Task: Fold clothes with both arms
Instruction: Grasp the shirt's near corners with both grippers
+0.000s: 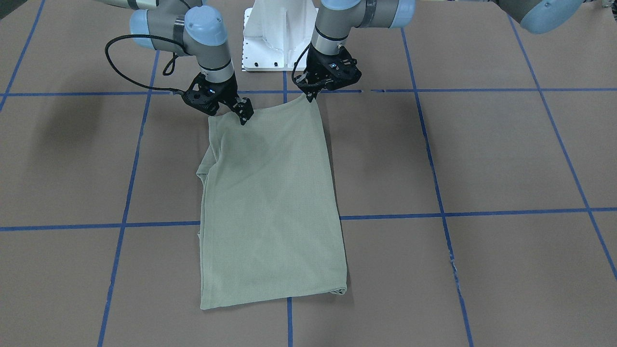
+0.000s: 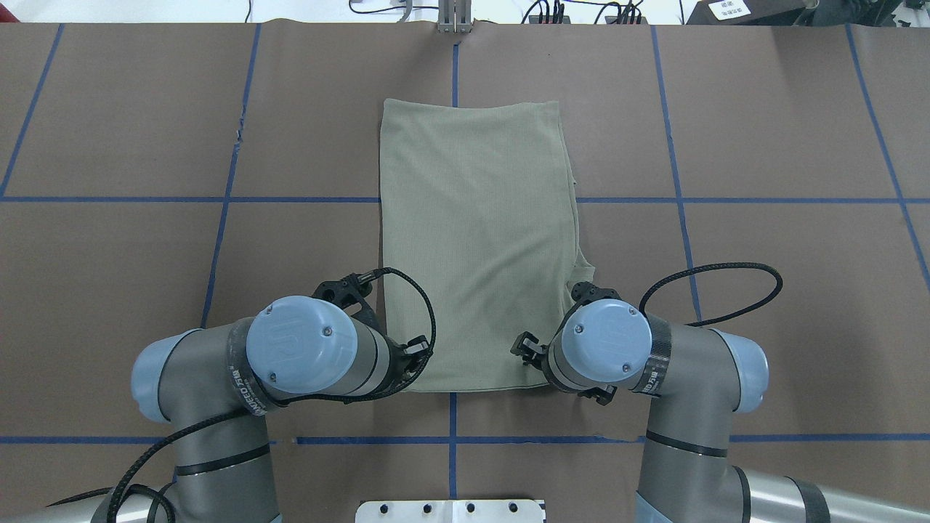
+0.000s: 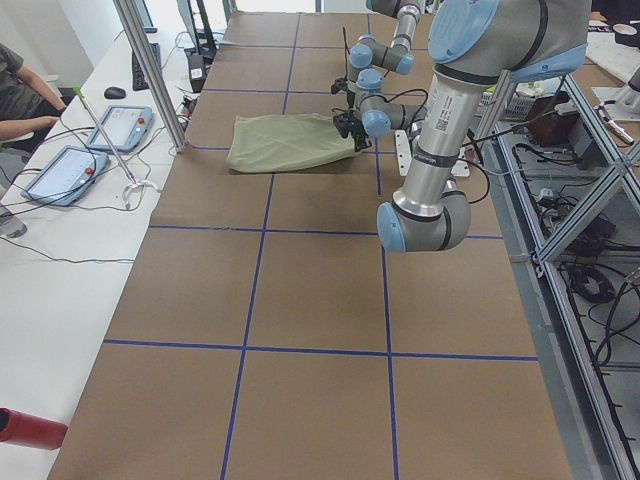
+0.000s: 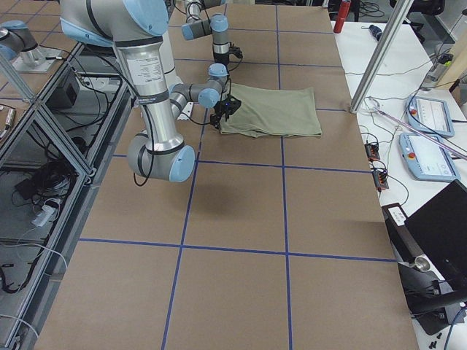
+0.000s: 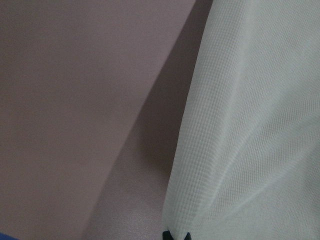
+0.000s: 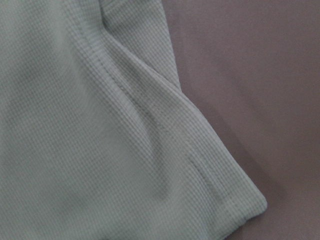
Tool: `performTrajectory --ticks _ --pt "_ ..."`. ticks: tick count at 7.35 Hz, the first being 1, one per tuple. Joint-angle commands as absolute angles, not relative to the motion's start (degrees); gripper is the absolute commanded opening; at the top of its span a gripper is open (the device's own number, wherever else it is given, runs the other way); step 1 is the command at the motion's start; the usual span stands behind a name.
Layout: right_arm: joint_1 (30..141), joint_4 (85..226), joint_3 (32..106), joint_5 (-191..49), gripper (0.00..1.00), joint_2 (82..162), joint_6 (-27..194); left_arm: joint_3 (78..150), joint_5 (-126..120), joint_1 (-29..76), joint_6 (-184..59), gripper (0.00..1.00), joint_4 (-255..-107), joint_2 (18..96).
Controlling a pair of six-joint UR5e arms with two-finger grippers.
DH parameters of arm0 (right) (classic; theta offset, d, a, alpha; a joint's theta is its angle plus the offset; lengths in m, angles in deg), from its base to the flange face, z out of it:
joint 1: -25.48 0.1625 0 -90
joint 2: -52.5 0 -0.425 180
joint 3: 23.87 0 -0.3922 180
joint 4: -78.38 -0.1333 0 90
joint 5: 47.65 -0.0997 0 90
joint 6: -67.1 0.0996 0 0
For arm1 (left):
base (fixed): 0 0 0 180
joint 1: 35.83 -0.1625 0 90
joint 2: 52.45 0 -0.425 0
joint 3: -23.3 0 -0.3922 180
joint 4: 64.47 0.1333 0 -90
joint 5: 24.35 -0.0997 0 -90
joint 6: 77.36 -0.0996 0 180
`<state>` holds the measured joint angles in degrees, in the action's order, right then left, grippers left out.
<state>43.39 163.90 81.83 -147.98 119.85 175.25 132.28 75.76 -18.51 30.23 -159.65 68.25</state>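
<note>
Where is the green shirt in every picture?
Front-facing: shirt in the centre.
Overhead: centre, upper half.
Exterior left: far, top middle.
Exterior right: far, top middle.
Left wrist: right half.
Right wrist: left and middle.
Landmark: blue tape line passing under it, four exterior views.

Brown table [image 1: 506,154], blue tape grid [image 1: 482,212]

sage knit shirt [image 6: 100,130], brown table [image 6: 260,75]

Bare tabletop [image 2: 763,131] lies open either side of the shirt [image 2: 472,240]; at its robot-side edge the left hand [image 1: 311,95] and right hand [image 1: 244,114] crowd in, pedestal [image 1: 270,33] close behind.
</note>
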Motion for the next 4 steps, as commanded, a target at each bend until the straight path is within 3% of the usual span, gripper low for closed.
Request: performTrajectory --ticks 1,2,3,4 --pt "43.23 163.90 81.78 -147.94 0.98 120.00 175.29 132.28 75.76 -18.51 30.30 0.00 -159.65 68.22" --pt "43.23 163.90 81.78 -147.94 0.71 119.91 175.90 132.28 75.76 -18.51 30.39 0.00 -159.65 68.22" --pt "43.23 163.90 81.78 -147.94 0.32 120.00 176.08 132.28 75.67 -18.51 30.39 0.00 -159.65 68.31" --pt "43.23 163.90 81.95 -148.02 0.11 119.91 176.17 132.28 75.67 -18.51 30.39 0.00 -159.65 68.22"
